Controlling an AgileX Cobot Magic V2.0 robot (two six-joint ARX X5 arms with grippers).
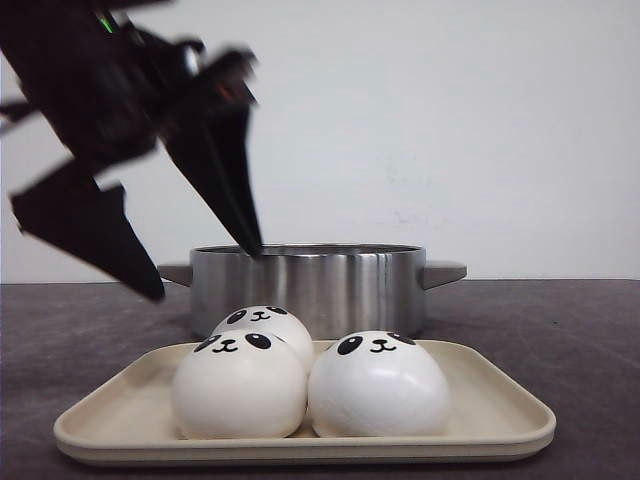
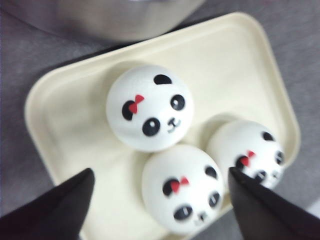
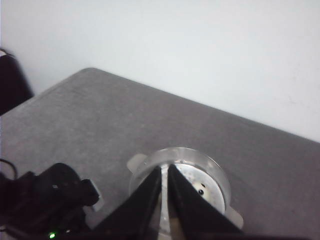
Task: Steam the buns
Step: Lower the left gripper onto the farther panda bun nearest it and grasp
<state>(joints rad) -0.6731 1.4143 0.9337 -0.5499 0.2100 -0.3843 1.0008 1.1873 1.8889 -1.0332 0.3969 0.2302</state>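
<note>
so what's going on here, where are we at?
Steaming buns. Three panda buns sit on the cream tray in front of the steel pot. The left gripper hangs open and empty above the tray, over the buns. In the right wrist view the right gripper looks shut, high above the pot, and one bun seems to lie inside.

Three glossy white panda-faced buns are sitting upright, clustered and touching, on a cream tray.

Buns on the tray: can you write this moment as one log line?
buns: three on tray | pot: behind tray | left tool: open above buns | right tool: shut
</note>
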